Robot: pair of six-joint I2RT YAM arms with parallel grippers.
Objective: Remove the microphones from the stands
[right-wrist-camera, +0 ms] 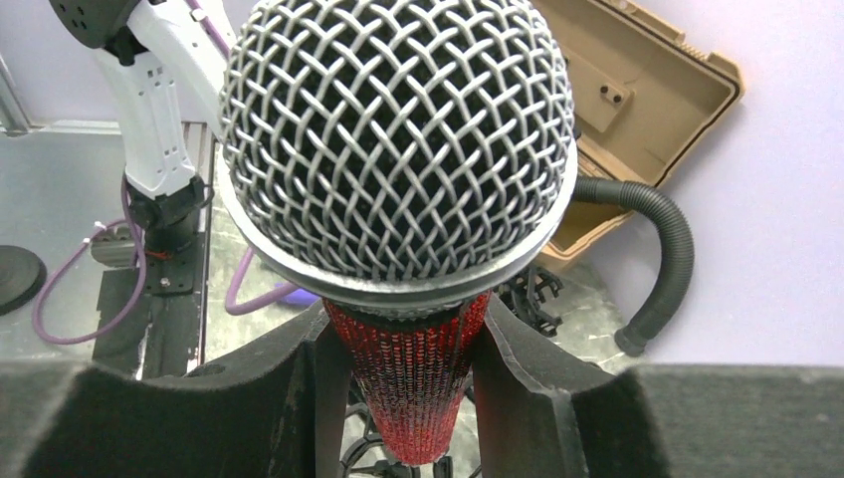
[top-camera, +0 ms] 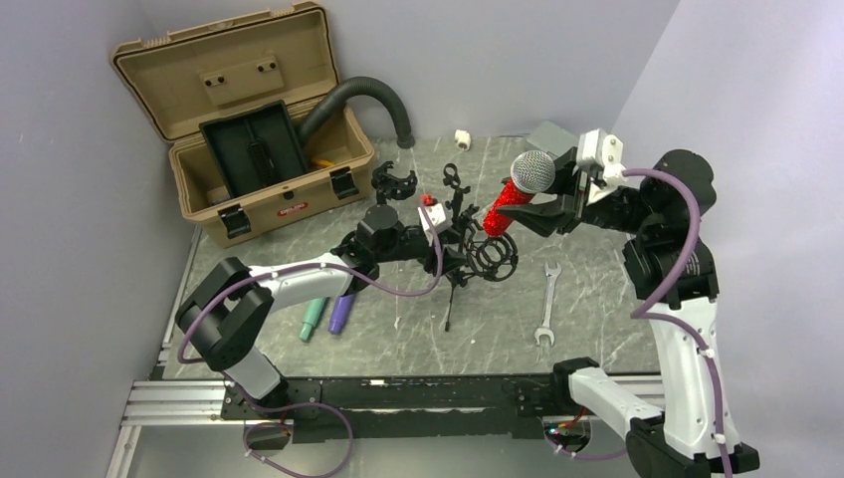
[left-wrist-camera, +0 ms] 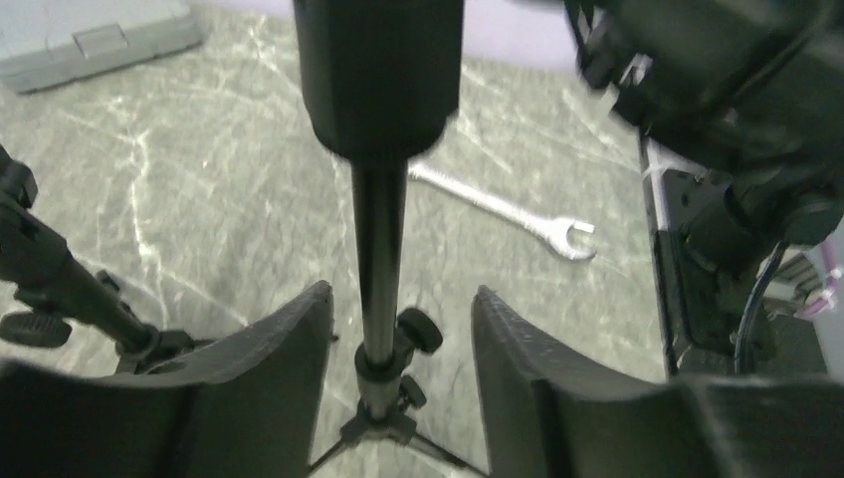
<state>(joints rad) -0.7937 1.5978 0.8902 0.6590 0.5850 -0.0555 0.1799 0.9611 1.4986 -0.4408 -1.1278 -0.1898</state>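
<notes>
The microphone (top-camera: 518,189) has a silver mesh head and a red glittery body. My right gripper (top-camera: 549,202) is shut on the red body just under the head and holds it tilted up to the right. In the right wrist view the mesh head (right-wrist-camera: 398,139) fills the frame, with the gripper (right-wrist-camera: 403,324) clamped on the body. The body's lower tip is at the ring of the black stand (top-camera: 490,255); I cannot tell if they touch. My left gripper (top-camera: 450,239) is open around the stand's thin pole (left-wrist-camera: 381,249), with its fingers (left-wrist-camera: 289,358) clear of the pole on both sides.
An open tan case (top-camera: 249,119) with a black hose (top-camera: 383,100) stands at the back left. A silver wrench (top-camera: 546,304) lies right of the stand and also shows in the left wrist view (left-wrist-camera: 508,211). Teal (top-camera: 313,319) and purple (top-camera: 341,313) markers lie under the left arm. A black clamp (top-camera: 393,184) sits behind.
</notes>
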